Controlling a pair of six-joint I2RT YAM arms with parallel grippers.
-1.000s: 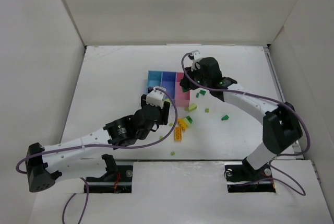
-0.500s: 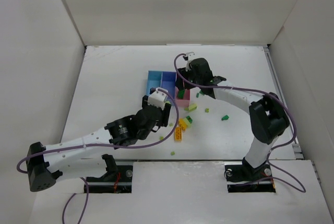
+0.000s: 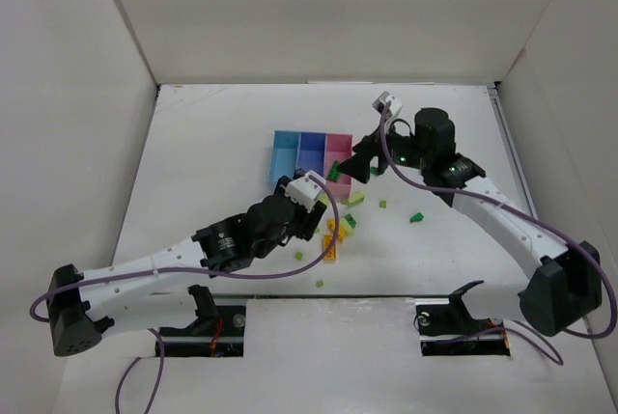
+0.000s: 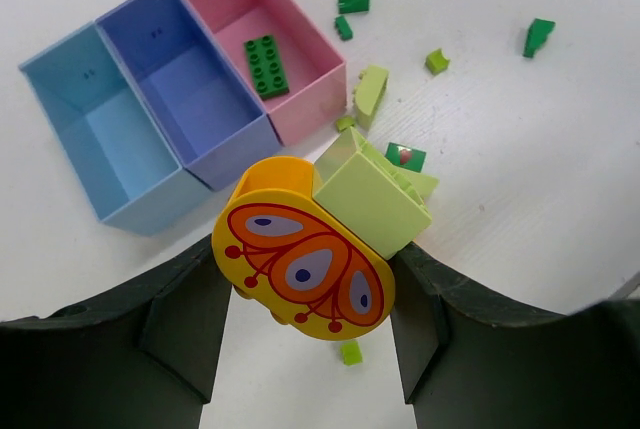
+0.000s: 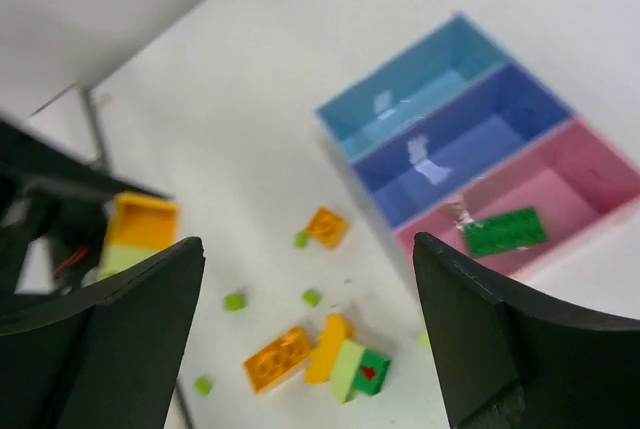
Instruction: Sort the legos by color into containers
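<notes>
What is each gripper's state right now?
Left gripper: closed on the round yellow plastic brick with red butterfly print.
Right gripper: open, holding nothing.

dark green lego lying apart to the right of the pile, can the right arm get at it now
Probably yes. The dark green lego lies on bare table with nothing over it, and the right gripper is open, empty and close by.

My left pincer [image 4: 307, 264] is clamped on a round yellow piece [image 4: 300, 271], just nearside of the tray [image 4: 150, 209]; my right pincer [image 5: 307, 242] gapes wide beside its pink end.
</notes>
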